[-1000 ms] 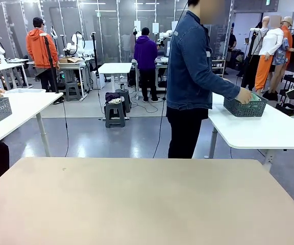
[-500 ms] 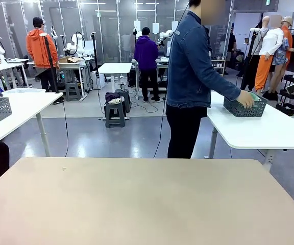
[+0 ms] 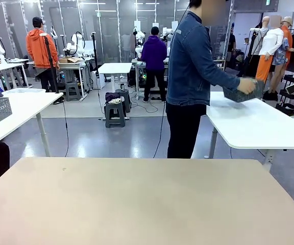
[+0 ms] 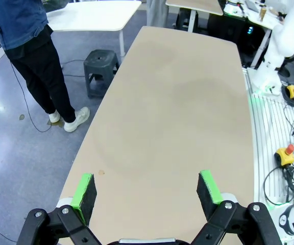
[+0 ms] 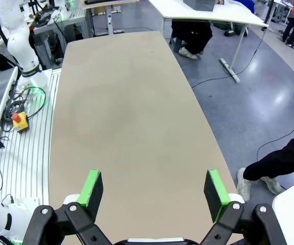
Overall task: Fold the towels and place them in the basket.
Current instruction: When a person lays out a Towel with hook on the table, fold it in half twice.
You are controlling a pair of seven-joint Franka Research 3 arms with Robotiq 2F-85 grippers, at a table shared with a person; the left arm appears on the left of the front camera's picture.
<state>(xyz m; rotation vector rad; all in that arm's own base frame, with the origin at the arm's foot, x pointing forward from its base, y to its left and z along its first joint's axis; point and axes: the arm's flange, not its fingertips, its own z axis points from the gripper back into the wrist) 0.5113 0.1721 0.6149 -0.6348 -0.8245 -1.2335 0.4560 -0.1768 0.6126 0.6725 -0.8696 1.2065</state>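
Left tool [image 4: 145,179]: fingers apart, empty, over beige bench [image 3: 137,204]. Right tool [image 5: 153,177]: likewise. Basket [image 3: 236,95]: in person's hand [image 3: 247,85], above white bench [image 3: 259,127].

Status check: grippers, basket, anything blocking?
Left gripper and right gripper open, empty. Basket in person's hand at white side table. Nothing in the way.

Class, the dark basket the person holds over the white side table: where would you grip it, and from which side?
Probably the basket by its upper rim, pinched from above, clear of the person's hand: the wall looks thin, and it is tilted.
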